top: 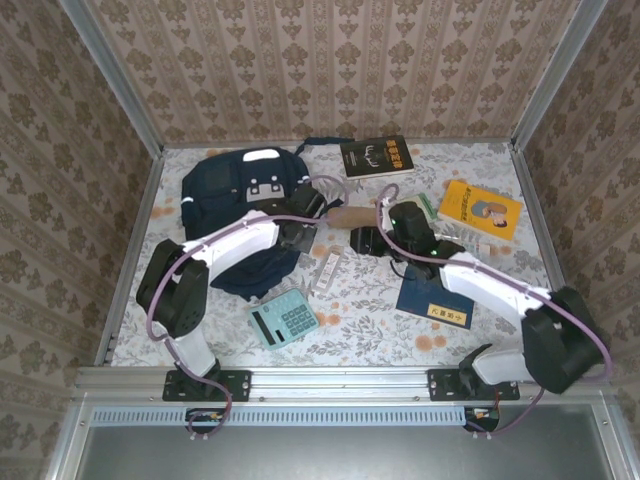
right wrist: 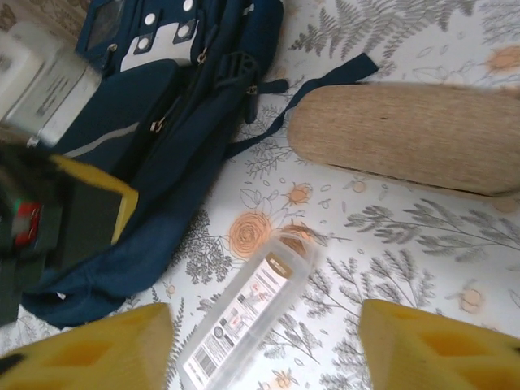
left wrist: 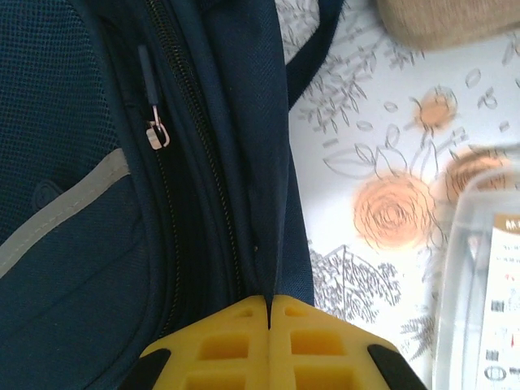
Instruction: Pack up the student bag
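Observation:
The student bag (top: 232,195), navy with grey stripes, lies at the back left of the table. My left gripper (left wrist: 269,302) is shut on a fold of the bag's fabric (left wrist: 272,203) beside its open zip (left wrist: 175,162); from above it (top: 300,228) sits at the bag's right edge. My right gripper (right wrist: 264,315) stands open above a clear plastic case (right wrist: 244,325), which lies flat on the cloth well below the two yellow fingers (right wrist: 101,349) without touching them. From above, the right gripper (top: 365,238) hangs over the table's middle, near that case (top: 328,268).
A tan pencil pouch (right wrist: 406,134) lies just beyond the clear case. A teal calculator (top: 283,318) sits near the front, a navy booklet (top: 434,298) under the right arm, a yellow book (top: 481,208) at the right and a black book (top: 377,156) at the back.

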Controlling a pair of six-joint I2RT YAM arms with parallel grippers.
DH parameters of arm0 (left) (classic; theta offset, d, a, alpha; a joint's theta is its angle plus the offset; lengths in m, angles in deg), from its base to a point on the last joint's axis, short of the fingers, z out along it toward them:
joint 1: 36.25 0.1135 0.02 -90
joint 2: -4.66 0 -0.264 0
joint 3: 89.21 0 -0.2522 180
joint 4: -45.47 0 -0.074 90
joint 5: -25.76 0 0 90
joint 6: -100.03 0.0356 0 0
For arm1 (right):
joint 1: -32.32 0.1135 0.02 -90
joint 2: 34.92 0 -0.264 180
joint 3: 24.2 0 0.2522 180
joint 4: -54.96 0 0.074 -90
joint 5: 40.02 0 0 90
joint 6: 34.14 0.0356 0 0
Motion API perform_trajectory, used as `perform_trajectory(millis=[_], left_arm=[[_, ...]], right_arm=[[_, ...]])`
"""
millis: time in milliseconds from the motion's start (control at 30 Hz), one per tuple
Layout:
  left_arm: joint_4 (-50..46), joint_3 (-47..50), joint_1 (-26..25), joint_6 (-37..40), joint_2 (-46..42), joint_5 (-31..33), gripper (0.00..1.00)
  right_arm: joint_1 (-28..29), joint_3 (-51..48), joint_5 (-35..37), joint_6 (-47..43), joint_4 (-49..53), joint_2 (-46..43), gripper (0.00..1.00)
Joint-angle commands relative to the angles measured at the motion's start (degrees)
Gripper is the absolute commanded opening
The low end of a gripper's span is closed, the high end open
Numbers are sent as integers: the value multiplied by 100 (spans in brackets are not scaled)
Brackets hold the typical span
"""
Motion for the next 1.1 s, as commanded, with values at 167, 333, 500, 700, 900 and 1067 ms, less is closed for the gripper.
perform_trajectory(millis=[167,333,500,700,900,1067], left_arm=[[348,389,-83,72,-479,-59,0],[362,528,-165,127,-522,28,0],[451,738,-217,129,-611,-12,0],[501,866,-263,137,-746,-65,0],[584,944,-279,148,-869,-74,0],[613,1057,-258,164,-913,174,0]], right_arm=[[160,1642,-349,301,-96,1946,58],[160,2798,-681,673,-80,3201,57],[169,3776,-859,1146,-53,4250,58],[193,4095,-834,1488,-131,4748,60],[213,4016,-897,1552,-254,4744,22],[204,3505,-478,1444,-397,4218,0]])
